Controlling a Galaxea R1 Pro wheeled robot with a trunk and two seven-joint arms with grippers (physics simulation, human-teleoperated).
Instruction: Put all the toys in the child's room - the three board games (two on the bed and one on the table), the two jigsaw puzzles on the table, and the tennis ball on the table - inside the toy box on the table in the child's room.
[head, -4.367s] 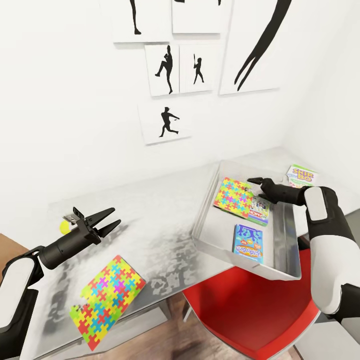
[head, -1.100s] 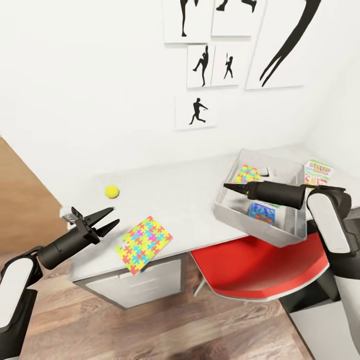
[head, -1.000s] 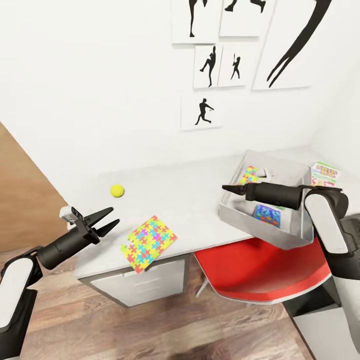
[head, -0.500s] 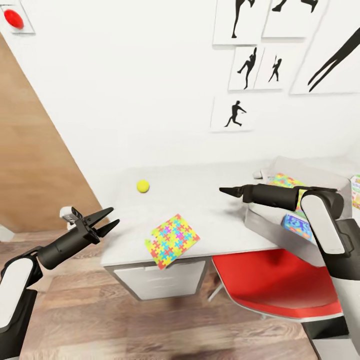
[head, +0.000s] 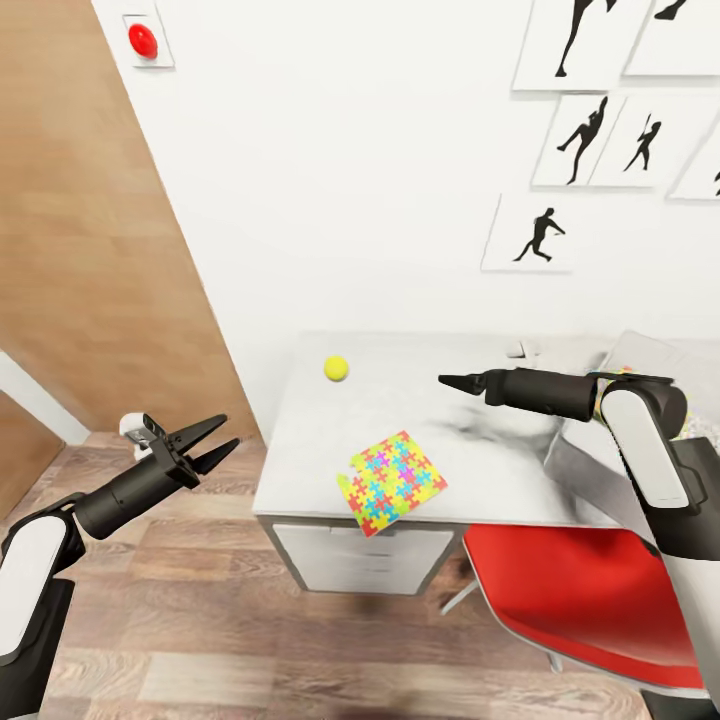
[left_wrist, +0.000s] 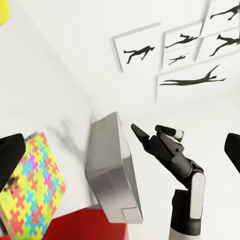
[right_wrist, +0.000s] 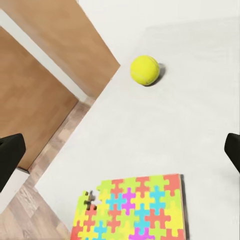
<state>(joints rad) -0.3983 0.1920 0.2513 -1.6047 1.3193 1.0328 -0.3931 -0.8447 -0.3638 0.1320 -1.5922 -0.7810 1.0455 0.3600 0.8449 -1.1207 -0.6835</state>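
head view, and going from the left: the left hand (head: 213, 442) hangs out over the wood-plank floor (head: 200, 620), well apart from the surface (head: 480, 480), its two fingers spread in a moderate vee with nothing between them. moving right, the tennis ball (head: 336, 368) sits alone near the back left corner of the pale speckled top, and nearer the front edge lies a jigsaw puzzle (head: 393, 482), flat, one corner poking out past the edge above the drawer unit (head: 360, 560). further right, the right hand (head: 452, 381) reaches in over the surface, its tip above bare top between ball and toy box; from here the fingers look drawn together to a point and empty, though the right wrist view shows dark fingertips at both side edges, so i can't tell its gape for sure. at the far right the toy box (head: 590, 440) peeks out from behind the right forearm, over the red chair (head: 590, 590).

right wrist view has the tennis ball (right_wrist: 145, 70) and the jigsaw puzzle (right_wrist: 132, 210) both ahead of that hand, apart from each other. left wrist view catches the toy box (left_wrist: 112, 170) side-on beside the puzzle.

my read: this is the pick-up of the loose toys left on the surface, with ball and puzzle both outside the box. the next move calls for the right hand to open, drop onto one of them, likely the ball, close gently since it can roll, then carry it right to the box.
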